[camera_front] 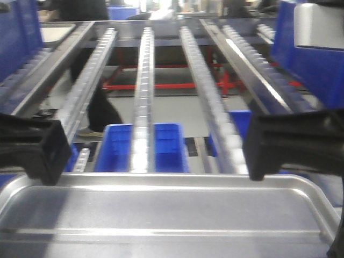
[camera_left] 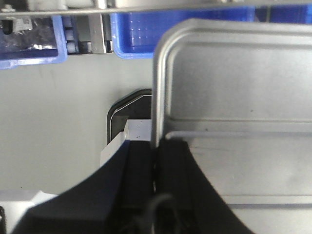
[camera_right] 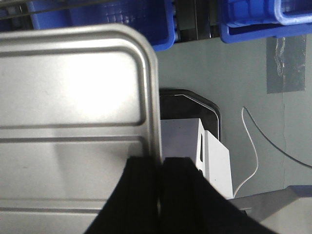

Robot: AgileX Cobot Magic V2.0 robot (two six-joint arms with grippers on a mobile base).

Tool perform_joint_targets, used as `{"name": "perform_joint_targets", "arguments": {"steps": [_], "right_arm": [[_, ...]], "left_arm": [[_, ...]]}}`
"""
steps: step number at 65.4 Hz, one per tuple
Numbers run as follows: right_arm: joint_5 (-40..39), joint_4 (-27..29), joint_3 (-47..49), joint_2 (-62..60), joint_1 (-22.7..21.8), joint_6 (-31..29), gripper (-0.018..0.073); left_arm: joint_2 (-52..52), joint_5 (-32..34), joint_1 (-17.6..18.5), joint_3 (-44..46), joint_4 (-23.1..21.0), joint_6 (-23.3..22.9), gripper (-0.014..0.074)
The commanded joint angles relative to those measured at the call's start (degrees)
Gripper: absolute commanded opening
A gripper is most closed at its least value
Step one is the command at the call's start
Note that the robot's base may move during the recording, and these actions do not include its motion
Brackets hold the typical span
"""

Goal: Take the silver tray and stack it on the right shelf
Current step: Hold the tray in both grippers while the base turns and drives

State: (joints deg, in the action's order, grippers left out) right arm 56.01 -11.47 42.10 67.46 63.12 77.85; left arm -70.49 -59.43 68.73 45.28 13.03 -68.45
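Silver tray is up in the air and held by both arms, so the grab looks done; in the front view it fills the 6 o'clock edge, lying roughly level, rim up, with one long ridge showing across its base. Your left gripper has its black fingers pressed together on the tray's left rim, one inside the rim and one outside; your right gripper is clamped the same way on the right rim. In the front view they sit at about 8 o'clock and 4 o'clock, at the tray's far corners. Both wrist views show bare floor beneath the tray's edges, so nothing but the two grips carries it.

What is left is the stacking. The right shelf lies ahead, its roller rails running from the tray's far edge up towards 12 o'clock, and no part of the silver tray rests on them yet. A blue bin sits lower down between the rails, just beyond the tray's far rim. By my reckoning you are past the halfway mark; you have yet to carry the tray forward onto the rollers, set it down flat, and let go with both claws.
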Motion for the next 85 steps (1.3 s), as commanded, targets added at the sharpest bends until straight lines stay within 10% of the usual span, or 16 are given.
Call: {"name": "perform_joint_targets", "arguments": {"steps": [1, 85], "right_arm": [[2.5, -2.9, 1.3, -1.4, -0.1, 0.2, 0.0069], [16.3, -2.9, 1.3, -1.4, -0.1, 0.2, 0.0069]], "left_arm": [[1.3, -3.7, 0.4, 1.0, 1.5, 0.3, -0.01], [1.3, -3.7, 0.4, 1.0, 1.5, 0.3, -0.01]]}}
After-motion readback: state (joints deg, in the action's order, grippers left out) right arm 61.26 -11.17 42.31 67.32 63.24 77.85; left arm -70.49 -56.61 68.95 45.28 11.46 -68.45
